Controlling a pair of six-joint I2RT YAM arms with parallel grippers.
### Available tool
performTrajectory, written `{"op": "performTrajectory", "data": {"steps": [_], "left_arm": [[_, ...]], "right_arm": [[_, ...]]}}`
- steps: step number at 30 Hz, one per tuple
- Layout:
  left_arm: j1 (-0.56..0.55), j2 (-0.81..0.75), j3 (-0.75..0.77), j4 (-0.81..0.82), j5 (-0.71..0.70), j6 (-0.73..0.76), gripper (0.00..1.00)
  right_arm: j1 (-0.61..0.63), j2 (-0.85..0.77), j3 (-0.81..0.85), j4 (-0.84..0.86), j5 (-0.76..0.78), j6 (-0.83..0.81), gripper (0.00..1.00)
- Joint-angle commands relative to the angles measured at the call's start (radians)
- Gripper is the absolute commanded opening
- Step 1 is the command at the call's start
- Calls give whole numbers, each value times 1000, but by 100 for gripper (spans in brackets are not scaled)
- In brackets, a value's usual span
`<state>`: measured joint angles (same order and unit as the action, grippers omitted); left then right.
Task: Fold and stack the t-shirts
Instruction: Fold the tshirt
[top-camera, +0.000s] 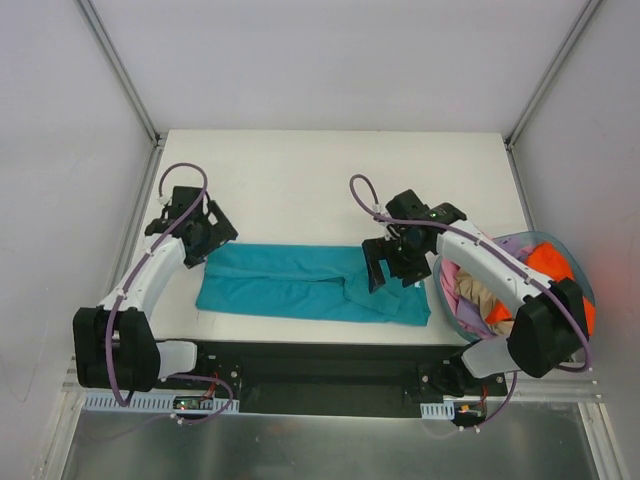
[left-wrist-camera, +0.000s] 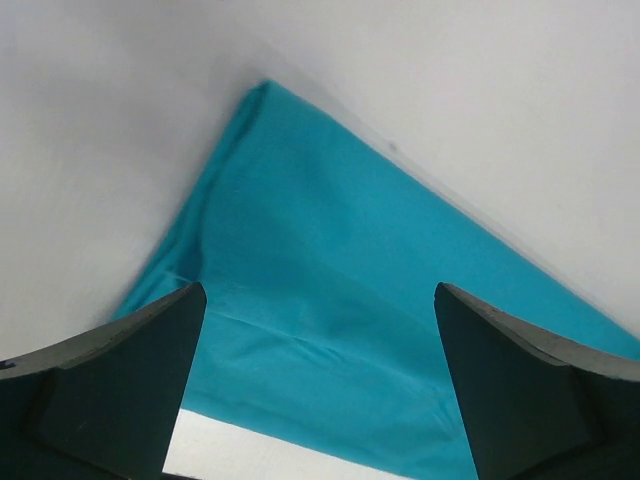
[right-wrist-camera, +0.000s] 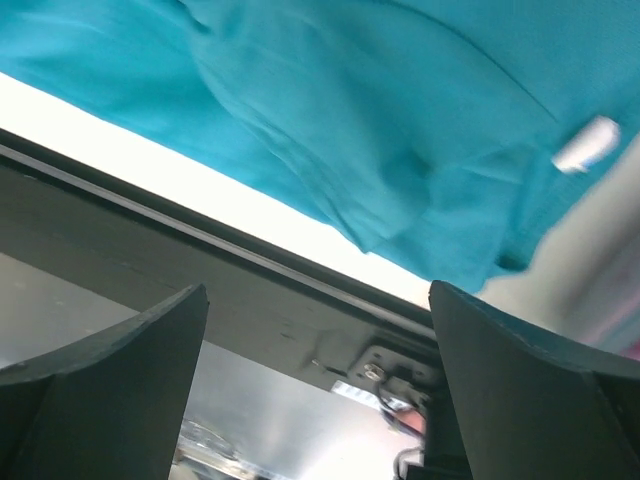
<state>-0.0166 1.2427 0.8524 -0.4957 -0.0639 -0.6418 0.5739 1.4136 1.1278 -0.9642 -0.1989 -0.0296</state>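
Black left gripper (top-camera: 205, 240) hovering, fingers apart, over the left end of a teal cloth t-shirt (top-camera: 300, 283) – lying flat along the white table (top-camera: 300, 190) near its front edge – black right gripper (top-camera: 390, 262), fingers likewise apart, hanging over its right end, near a round blue-grey basket (top-camera: 444, 292).

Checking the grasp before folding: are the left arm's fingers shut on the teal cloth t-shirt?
No: the left wrist view shows the left arm's fingers wide apart over the teal cloth t-shirt, gripping nothing.

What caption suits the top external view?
Left tool and right tool, both open, at a teal t-shirt; other shirts in the basket.
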Motion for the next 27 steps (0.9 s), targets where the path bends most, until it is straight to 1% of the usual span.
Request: {"op": "performTrajectory", "data": {"steps": [1, 3, 6, 7, 11, 13, 16, 18, 19, 21, 22, 23, 24, 25, 26, 27], "left_arm": [[-117, 67, 79, 17, 88, 4, 99], [-164, 137, 99, 25, 131, 8, 99], [-172, 216, 100, 32, 159, 13, 99], [-172, 228, 96, 32, 144, 17, 99], [-172, 244, 60, 34, 110, 21, 99], [-172, 242, 48, 40, 104, 18, 99], [-174, 259, 10, 75, 147, -2, 99], [-175, 276, -35, 124, 193, -27, 99], [-177, 281, -48, 138, 200, -36, 99], [-189, 290, -79, 158, 219, -73, 99], [-198, 291, -87, 178, 228, -82, 99], [-206, 293, -98, 183, 234, -91, 99], [-226, 293, -101, 189, 249, -119, 99], [-236, 288, -104, 200, 257, -133, 99], [-264, 287, -108, 204, 263, -165, 99], [-281, 281, -110, 209, 268, -183, 99]], "right_arm": [[0, 47, -45, 192, -163, 135, 97], [-2, 77, -59, 229, -163, 164, 97], [-6, 136, -85, 280, -162, 197, 97], [-6, 162, -92, 312, -160, 203, 97], [-42, 264, -100, 341, -146, 227, 97], [-84, 330, -89, 355, -157, 231, 97], [-152, 416, -31, 361, -154, 227, 97], [-195, 462, 27, 360, -158, 224, 97], [-204, 513, 102, 357, -174, 220, 97], [-220, 571, 185, 331, -175, 212, 97], [-224, 634, 285, 317, -159, 209, 97], [-226, 669, 334, 302, -151, 206, 97], [-235, 705, 396, 250, -143, 206, 97], [-239, 773, 449, 230, -146, 209, 97], [-246, 806, 554, 213, -146, 217, 97], [-249, 835, 602, 170, -143, 224, 97]]}}
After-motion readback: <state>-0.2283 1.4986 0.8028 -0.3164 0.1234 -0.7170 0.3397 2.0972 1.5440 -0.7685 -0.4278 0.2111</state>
